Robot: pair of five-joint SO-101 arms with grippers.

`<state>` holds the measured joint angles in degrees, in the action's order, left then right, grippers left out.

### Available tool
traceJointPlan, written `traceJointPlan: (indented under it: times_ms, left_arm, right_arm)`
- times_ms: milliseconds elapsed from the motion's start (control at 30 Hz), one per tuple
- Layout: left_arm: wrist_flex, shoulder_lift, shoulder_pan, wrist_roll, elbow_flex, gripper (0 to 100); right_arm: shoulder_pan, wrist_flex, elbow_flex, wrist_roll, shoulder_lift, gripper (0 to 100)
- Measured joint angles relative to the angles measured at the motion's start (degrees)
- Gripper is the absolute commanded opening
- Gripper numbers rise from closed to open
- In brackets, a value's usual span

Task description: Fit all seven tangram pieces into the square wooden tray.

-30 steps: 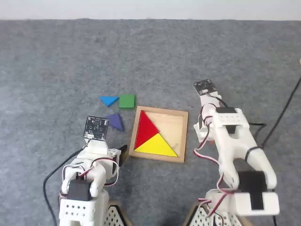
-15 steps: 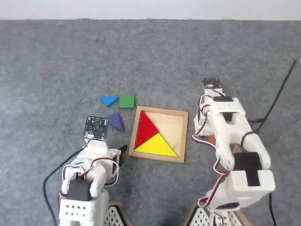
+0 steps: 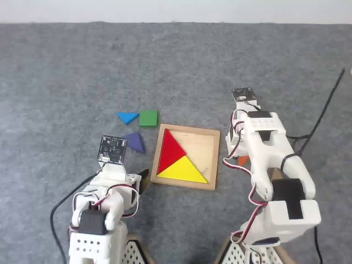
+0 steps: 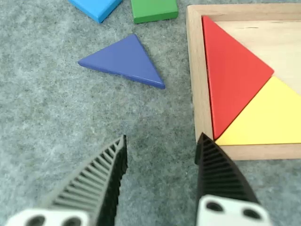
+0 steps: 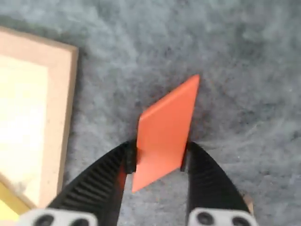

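Your right hand (image 5: pixel 158 157) pinches the orange parallelogram (image 5: pixel 164 136) by its edges, just beside the wooden tray (image 5: pixel 59 127), apparently tilted off the bench (image 5: pixel 235 56). A shallow pinch may let it twist and jam on the rim. Your left hand (image 4: pixel 163 139) gapes, empty.

No text, label, number or sign can be read anywhere.

red triangle (image 3: pixel 169 149) and yellow triangle (image 3: pixel 183 169) in pale wood tray (image 3: pixel 204 144); blue triangle (image 3: pixel 127 117), green square (image 3: pixel 148 117), purple triangle (image 3: pixel 134 142), orange piece (image 5: pixel 164 134); grey bench (image 3: pixel 82 71).
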<state>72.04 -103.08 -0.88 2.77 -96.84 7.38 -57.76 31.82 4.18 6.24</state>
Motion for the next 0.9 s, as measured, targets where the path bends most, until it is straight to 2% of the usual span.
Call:
traceJointPlan:
  times_ms: [300, 500, 700, 900]
  left_arm:
    - [0.0, 0.0, 0.0, 0.0, 0.0, 24]
    - [0.0, 0.0, 0.0, 0.0, 0.0, 24]
    - [0.0, 0.0, 0.0, 0.0, 0.0, 24]
    - [0.0, 0.0, 0.0, 0.0, 0.0, 24]
  right_arm:
    - [0.0, -2.29, -0.44, 0.53, -0.35, 11.1]
    - [0.79, -8.35, 0.09, 1.58, -10.29, 11.1]
    - [9.23, -11.96, 2.11, 1.67, -22.68, 11.1]
    - [14.33, -8.35, 5.89, 1.76, -23.65, 11.4]
